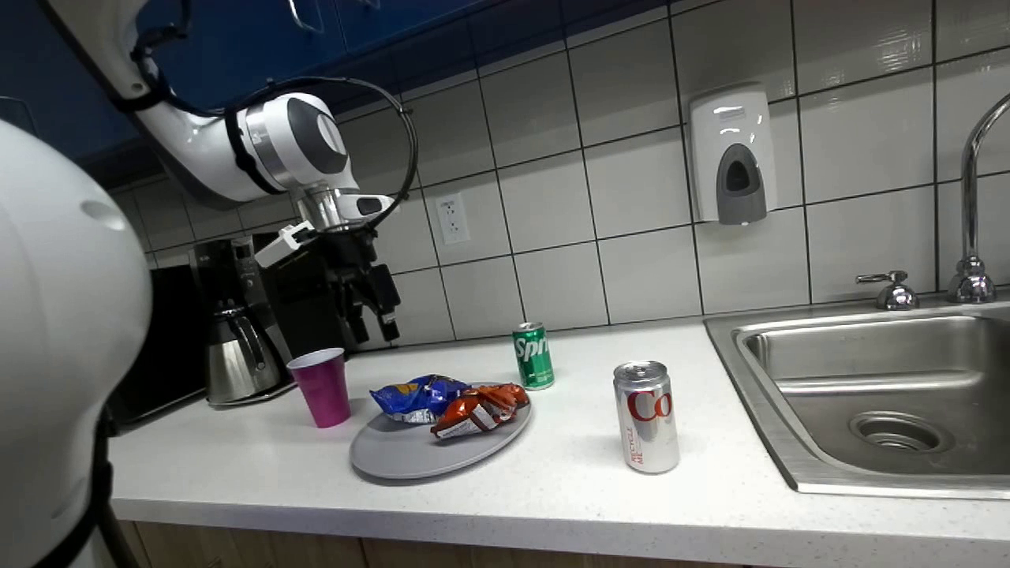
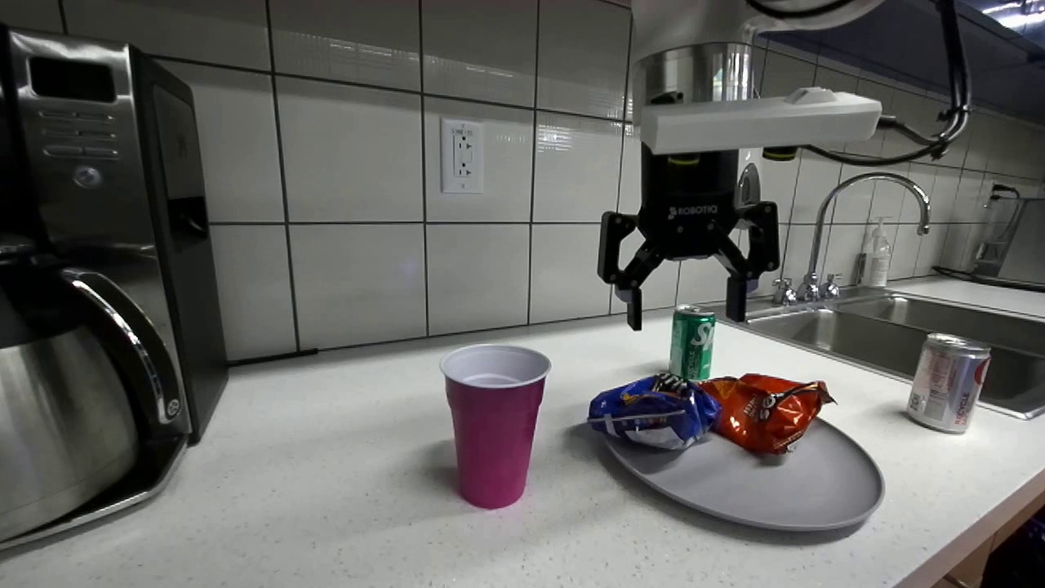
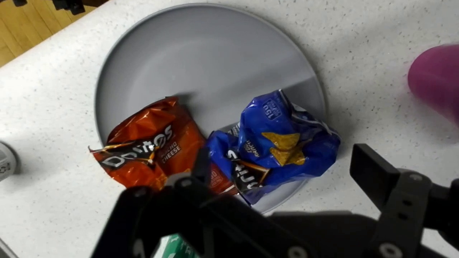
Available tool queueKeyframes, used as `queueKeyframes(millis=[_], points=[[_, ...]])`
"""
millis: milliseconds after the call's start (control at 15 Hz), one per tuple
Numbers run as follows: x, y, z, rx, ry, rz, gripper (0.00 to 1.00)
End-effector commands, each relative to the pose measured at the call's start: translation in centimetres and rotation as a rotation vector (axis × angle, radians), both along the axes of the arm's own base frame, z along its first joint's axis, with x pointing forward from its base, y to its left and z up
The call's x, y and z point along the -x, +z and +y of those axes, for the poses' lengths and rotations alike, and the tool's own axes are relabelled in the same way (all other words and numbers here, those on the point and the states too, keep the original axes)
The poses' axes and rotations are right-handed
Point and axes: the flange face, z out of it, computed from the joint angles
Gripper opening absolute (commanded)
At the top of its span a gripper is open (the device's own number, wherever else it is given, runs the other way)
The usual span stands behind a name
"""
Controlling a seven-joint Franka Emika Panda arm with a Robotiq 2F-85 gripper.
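In an exterior view, a pale speckled table (image 2: pixel 310 457) meets a tiled wall (image 2: pixel 351 155) along its back edge, with a coffee maker (image 2: pixel 98 196) toward one end and a sink (image 2: pixel 853 332) set in toward the other. The hand (image 2: pixel 686 314) hangs upright, its fingers (image 2: pixel 736 299) spread, higher than a blue bag (image 2: pixel 653 412) and a red bag (image 2: pixel 759 416), both crumpled on a grey plate (image 2: pixel 800 494) near the front edge.

In an exterior view with blue cabinets (image 1: pixel 245 47), the arm (image 1: pixel 292 142) stretches in from the upper left and drops at the wrist, the hand pointing down, clear of the table. A green can (image 1: pixel 533 359) stands toward the back edge, a silver can (image 1: pixel 647 422) nearer the front edge, between plate and sink; a purple cup (image 1: pixel 323 394) stands beside the plate.

In the wrist view, wooden floor (image 3: pixel 39 25) shows past the front edge. The hand enters from the bottom, fingers wide apart, one covering part of the red bag, which overhangs the plate's rim.
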Motion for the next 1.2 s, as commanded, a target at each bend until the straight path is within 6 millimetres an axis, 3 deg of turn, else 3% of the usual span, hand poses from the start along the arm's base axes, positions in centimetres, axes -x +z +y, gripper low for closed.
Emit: queueKeyframes(millis=[0, 533, 1133], points=[[-0.1, 0.6, -2.7, -0.022, -0.007, -0.018, 1.0], [-1.7, -0.3, -6.3, -0.034, -0.011, -0.01, 1.0], [-3.1, -2.9, -9.6, -0.09, 0.028, 0.056, 1.0]])
